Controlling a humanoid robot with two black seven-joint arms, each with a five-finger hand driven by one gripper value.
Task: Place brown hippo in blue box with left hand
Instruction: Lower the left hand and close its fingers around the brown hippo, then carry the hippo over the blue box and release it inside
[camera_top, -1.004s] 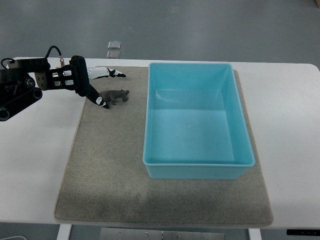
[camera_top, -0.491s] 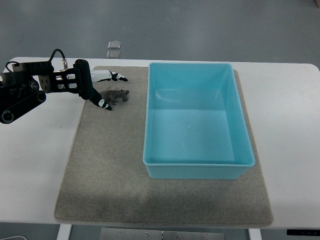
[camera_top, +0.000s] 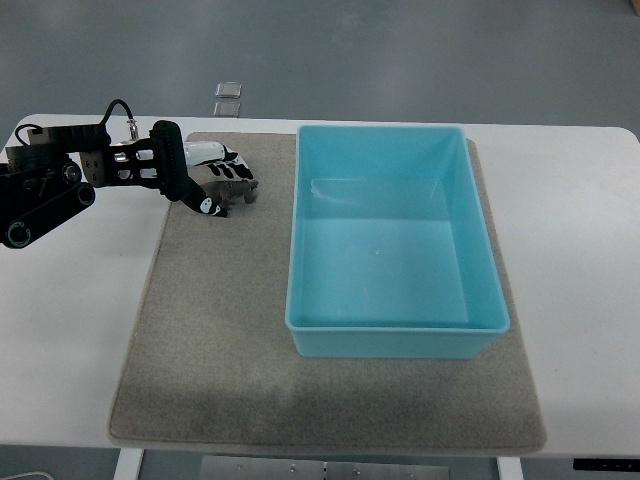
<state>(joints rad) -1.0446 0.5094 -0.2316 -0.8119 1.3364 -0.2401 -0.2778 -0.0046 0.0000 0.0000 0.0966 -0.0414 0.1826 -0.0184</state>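
Brown and small, the hippo (camera_top: 236, 191) lies on the grey mat (camera_top: 220, 330) at the far left, just left of the blue box (camera_top: 396, 240) and outside it. The box stands on the right part of the mat and looks to hold nothing, so the placing itself is not yet done.

The left hand (camera_top: 205, 180) comes in from the left edge and sits right at the hippo. Its dark thumb angles down on the near-left side of the toy and its white fingers (camera_top: 215, 154) reach over the far side, so the hand brackets the hippo. Whether the fingers have clamped onto it I cannot tell; the toy looks to rest on the mat.

By my reading the task is at the grasping stage. Left to do: secure the hold, lift, carry right over the box wall, and let go inside. No right hand shows.
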